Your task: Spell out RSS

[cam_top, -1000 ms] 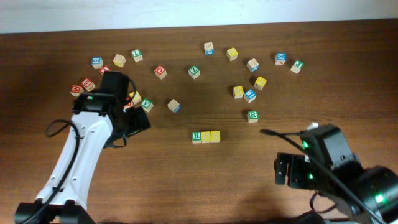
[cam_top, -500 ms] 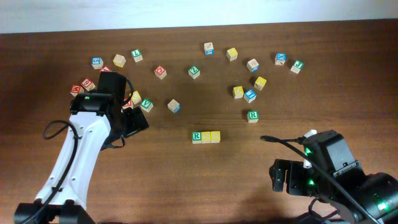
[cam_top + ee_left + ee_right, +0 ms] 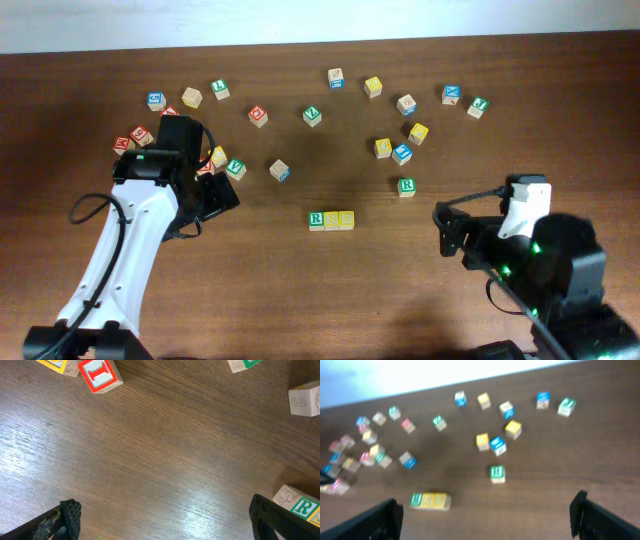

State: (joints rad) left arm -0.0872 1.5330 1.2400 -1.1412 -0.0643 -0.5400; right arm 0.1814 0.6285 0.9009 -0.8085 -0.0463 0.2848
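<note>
— Where is the RSS row [image 3: 331,219] found?
— It is laid on the table [image 3: 300,300] between the two grippers, apart from both. The green R cube [image 3: 316,219] is set at the end toward the left gripper [image 3: 165,521]. The two yellow cubes [image 3: 338,219] are lined up touching after it, toward the right gripper [image 3: 486,510]. The letters on the yellow faces cannot be read.

— How are the grippers held?
— Both are seen with fingers spread wide and nothing between them. In the left wrist view only bare wood is framed by the fingers. There the R cube is caught just beside the fingertip on the frame's right. In the right wrist view, which is blurred, the row is seen ahead, nearer the left finger.

— What room is left around the row?
— Bare wood is seen on every side of it. A second green R cube [image 3: 406,186] is placed beyond the yellow end, nearer the right gripper and apart from the row. A pale cube [image 3: 279,170] and a red-lettered cube [image 3: 100,374] are found ahead of the left gripper.

— And the edges?
— The table's far edge is seen beyond the scattered cubes, well apart from both grippers. A wide band of open wood is left on the arms' side of the row.
</note>
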